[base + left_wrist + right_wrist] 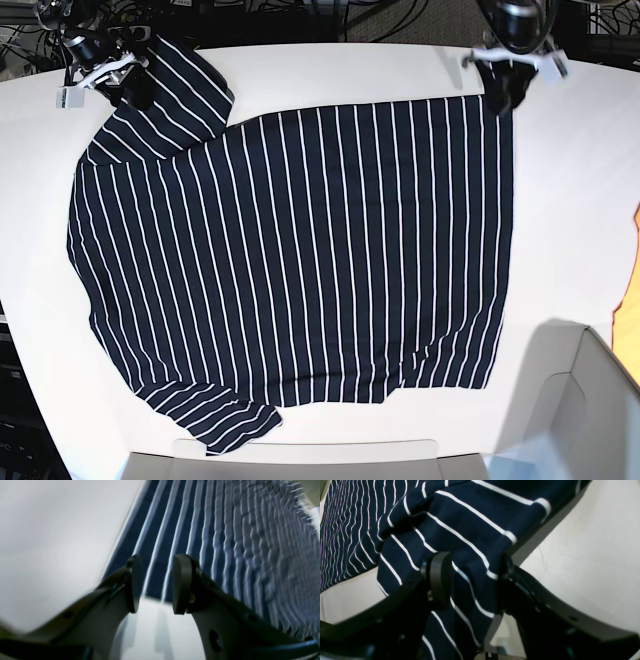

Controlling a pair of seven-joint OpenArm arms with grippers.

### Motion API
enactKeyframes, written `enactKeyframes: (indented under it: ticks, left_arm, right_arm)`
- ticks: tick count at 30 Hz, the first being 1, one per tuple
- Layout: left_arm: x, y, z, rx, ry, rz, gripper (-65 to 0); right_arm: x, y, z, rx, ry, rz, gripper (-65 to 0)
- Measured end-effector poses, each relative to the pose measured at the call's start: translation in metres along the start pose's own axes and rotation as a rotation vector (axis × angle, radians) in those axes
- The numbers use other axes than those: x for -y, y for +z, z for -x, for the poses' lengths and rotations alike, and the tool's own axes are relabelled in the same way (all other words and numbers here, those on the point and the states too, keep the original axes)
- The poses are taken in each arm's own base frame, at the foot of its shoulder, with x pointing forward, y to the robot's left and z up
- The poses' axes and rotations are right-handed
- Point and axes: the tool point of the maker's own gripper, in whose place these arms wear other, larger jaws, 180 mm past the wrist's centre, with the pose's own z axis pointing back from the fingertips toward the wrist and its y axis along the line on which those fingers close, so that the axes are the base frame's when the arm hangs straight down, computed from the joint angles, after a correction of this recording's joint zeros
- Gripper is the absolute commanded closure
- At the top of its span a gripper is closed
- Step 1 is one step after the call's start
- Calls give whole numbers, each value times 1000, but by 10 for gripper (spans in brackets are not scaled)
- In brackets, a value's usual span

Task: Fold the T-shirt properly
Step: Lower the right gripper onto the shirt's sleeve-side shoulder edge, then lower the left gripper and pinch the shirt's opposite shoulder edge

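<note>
The striped T-shirt (300, 260) is lying spread across the white table (570, 230) while the right gripper (470, 580) is open around its sleeve at ten o'clock (bunched cloth between the jaws) and the left gripper (156, 583), parted and holding nothing, is hovering over the one o'clock corner.

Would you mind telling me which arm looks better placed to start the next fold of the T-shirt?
Probably the right: the right hand has T-shirt cloth between its fingers, while the left hand is open and empty above the corner.

Left wrist view blurred (T-shirt (225, 542) stripes smeared); R pad hidden by cloth.
</note>
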Motion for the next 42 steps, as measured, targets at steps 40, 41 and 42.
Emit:
enactKeyframes:
  ticks: [40, 41, 42]
  left_arm:
    - [-25, -41, 37, -196, 137, 33, 0]
    - [-23, -40, 37, -196, 137, 36, 0]
    - [-24, -38, 38, -204, 136, 31, 0]
  right_arm:
    - [2, 5, 1, -115, 179, 90, 0]
    - [2, 7, -1, -121, 207, 108, 0]
    - [3, 9, -1, -128, 218, 120, 0]
